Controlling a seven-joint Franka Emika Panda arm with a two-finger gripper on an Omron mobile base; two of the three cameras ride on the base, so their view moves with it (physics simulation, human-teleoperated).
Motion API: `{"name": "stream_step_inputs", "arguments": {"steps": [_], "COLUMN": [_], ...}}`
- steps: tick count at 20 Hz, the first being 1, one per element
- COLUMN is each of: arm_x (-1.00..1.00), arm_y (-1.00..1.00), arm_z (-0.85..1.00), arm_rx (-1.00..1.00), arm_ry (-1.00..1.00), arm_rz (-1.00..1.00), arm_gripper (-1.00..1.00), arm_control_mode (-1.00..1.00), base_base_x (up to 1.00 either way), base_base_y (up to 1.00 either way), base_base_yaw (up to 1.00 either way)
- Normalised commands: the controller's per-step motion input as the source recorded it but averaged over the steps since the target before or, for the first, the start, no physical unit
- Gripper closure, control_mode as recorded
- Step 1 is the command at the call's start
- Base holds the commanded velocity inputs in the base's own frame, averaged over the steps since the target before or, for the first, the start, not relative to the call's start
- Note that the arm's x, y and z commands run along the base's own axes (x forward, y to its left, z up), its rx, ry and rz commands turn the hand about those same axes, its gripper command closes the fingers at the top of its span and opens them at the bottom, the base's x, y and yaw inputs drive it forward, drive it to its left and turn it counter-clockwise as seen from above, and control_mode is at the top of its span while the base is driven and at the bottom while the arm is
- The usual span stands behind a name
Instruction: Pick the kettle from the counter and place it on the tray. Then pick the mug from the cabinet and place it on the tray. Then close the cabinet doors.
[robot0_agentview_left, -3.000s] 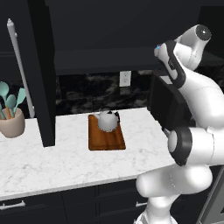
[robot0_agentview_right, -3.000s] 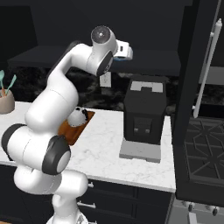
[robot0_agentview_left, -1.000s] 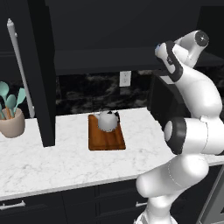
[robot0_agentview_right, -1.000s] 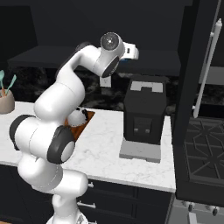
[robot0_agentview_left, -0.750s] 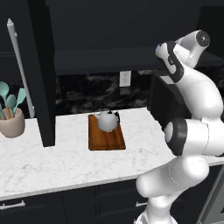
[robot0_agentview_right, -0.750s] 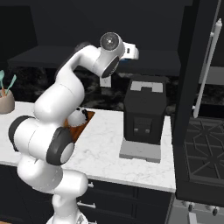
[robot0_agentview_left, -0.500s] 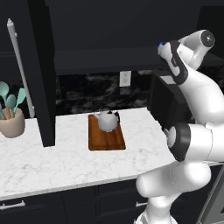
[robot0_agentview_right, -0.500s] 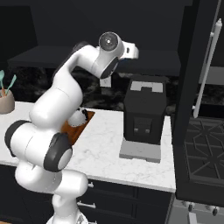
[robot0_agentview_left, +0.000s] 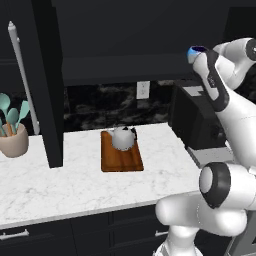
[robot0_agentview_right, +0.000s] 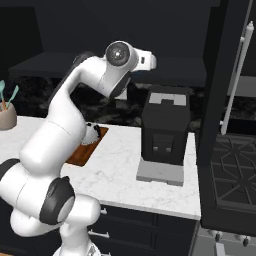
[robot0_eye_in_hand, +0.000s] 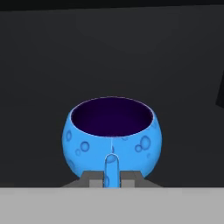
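From the left base camera, a white marble counter (robot0_agentview_left: 75, 185) runs under a black cabinet (robot0_agentview_left: 130, 35) with one open door (robot0_agentview_left: 47, 85). On it lie one tray (robot0_agentview_left: 121, 156) carrying one kettle (robot0_agentview_left: 122, 138), one utensil pot (robot0_agentview_left: 13, 140) and one coffee machine (robot0_agentview_left: 197, 125). The arm reaches up high, a blue mug (robot0_agentview_left: 196, 51) at its end.

From the right base camera, the coffee machine (robot0_agentview_right: 164, 132) stands right of the tray (robot0_agentview_right: 85, 150); the arm bends up toward the cabinet.

In the hand camera, the tool (robot0_eye_in_hand: 111, 180) has its fingers closed on the mug's handle, mug (robot0_eye_in_hand: 112, 135) upright against dark cabinet.
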Motion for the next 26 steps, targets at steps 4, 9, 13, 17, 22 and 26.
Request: {"name": "stream_step_inputs", "arguments": {"steps": [4, 9, 13, 17, 22, 26], "arm_x": [-0.76, -0.83, -0.82, -0.72, -0.62, -0.6], "arm_y": [0.18, 0.24, 0.39, 0.58, 0.6, 0.51], "arm_z": [0.02, 0.01, 0.0, -0.16, -0.38, -0.5], "arm_rx": [0.0, 0.0, 0.0, 0.0, 0.0, -0.02], "arm_ry": [0.0, -0.01, 0.0, 0.0, 0.0, 0.0], "arm_rz": [0.02, 0.06, 0.13, 0.2, 0.25, 0.26], "arm_gripper": [1.0, 1.0, 1.0, 1.0, 1.0, 1.0], "arm_control_mode": [-1.0, -1.0, -1.0, -1.0, -1.0, -1.0], "base_base_x": [0.0, 0.0, 0.0, 0.0, 0.0, 0.0], "base_base_y": [0.0, 0.0, 0.0, 0.0, 0.0, 0.0], "base_base_yaw": [0.0, 0.0, 0.0, 0.0, 0.0, 0.0]}}
